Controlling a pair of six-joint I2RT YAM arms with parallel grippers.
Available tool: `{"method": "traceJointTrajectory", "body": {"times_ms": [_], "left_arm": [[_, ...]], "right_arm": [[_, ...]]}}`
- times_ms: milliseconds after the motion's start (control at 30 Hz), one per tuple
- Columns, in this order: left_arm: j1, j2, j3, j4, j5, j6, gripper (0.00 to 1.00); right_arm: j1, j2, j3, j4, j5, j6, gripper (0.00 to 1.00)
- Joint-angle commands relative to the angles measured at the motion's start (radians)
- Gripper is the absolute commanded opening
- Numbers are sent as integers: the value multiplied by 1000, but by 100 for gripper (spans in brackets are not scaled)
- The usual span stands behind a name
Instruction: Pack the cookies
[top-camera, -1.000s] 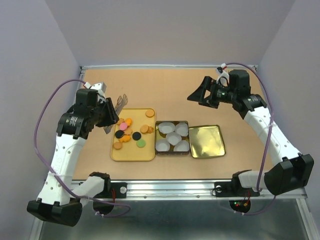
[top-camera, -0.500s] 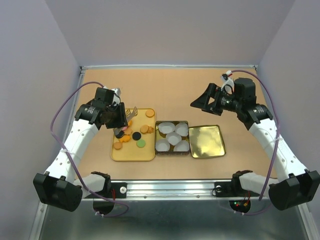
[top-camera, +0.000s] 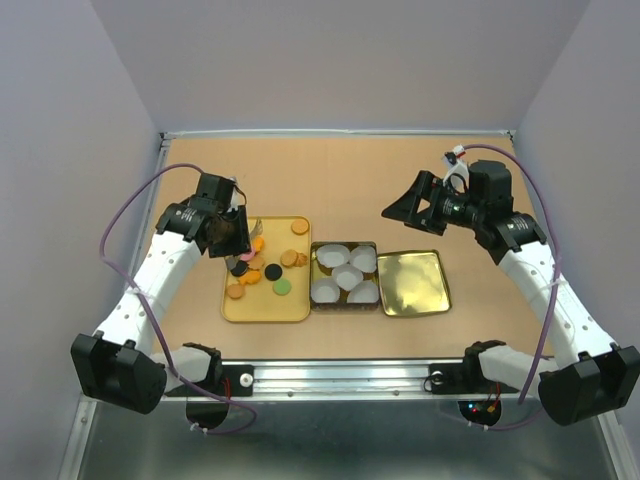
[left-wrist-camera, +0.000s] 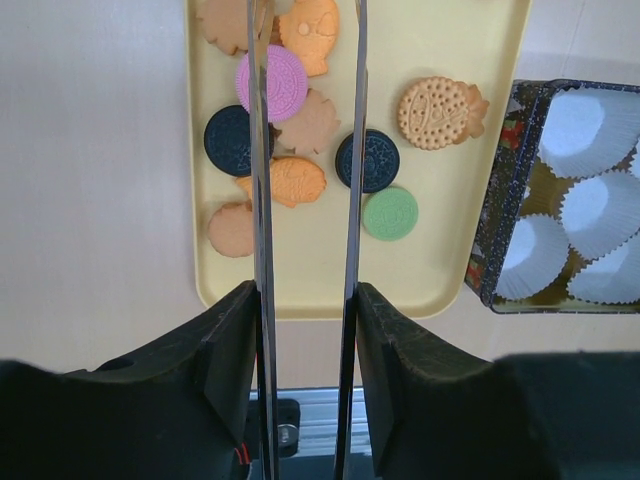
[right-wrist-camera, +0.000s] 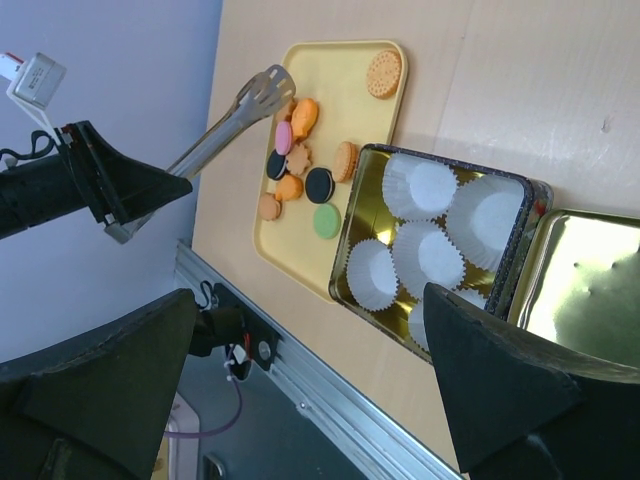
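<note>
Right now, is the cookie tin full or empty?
Empty: only white paper cups sit in the tin; the cookies lie on the yellow tray.

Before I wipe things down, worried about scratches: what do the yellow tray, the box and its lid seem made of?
Yellow tray: likely plastic, matte, even colour, rounded rim. Box: probably tin; shiny gold inside, dark printed outer wall. Lid: seemingly the same gold metal, mirror-like reflections.

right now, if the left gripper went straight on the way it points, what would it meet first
The tongs in the left gripper lead; their tips would probably meet the cookies on the yellow tray first, near the pink cookie, depth unclear.
</note>
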Motion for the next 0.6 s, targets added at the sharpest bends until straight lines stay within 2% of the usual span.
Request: {"method": "traceJointTrajectory", "body": {"times_ms": [0, 567], "left_arm": [[-23, 13, 22, 9, -30, -4, 52], [-70, 105, 2, 17, -76, -15, 55]], "right_arm": [[8, -29, -31, 13, -2, -9, 100], [8, -76, -69, -20, 24, -28, 100]]}}
